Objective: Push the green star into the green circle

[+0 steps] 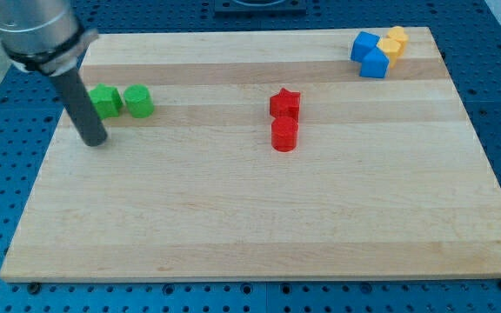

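The green star (105,101) lies at the board's left, touching or nearly touching the green circle (138,101) to its right. My tip (95,142) rests on the board just below and slightly left of the green star, a small gap away. The rod rises up and to the left, hiding a sliver of the star's left edge.
A red star (284,103) sits against a red circle (284,134) near the board's middle. Two blue blocks (370,54) and two yellow blocks (394,41) cluster at the top right. The wooden board's left edge (46,148) is close to my tip.
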`<move>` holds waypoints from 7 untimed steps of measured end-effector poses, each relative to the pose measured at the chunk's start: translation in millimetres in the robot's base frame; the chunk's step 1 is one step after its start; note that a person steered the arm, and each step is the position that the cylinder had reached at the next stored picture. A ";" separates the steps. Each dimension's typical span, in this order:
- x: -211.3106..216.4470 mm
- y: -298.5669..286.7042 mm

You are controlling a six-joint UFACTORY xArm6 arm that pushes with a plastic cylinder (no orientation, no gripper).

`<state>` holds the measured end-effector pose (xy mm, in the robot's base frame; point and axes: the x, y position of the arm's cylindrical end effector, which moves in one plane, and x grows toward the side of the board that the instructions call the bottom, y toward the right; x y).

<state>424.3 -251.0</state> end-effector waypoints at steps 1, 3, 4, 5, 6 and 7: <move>-26.0 -29.1; -62.1 -27.1; -62.1 13.7; -62.2 51.2; -63.3 80.1; -80.2 82.2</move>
<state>344.1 -168.8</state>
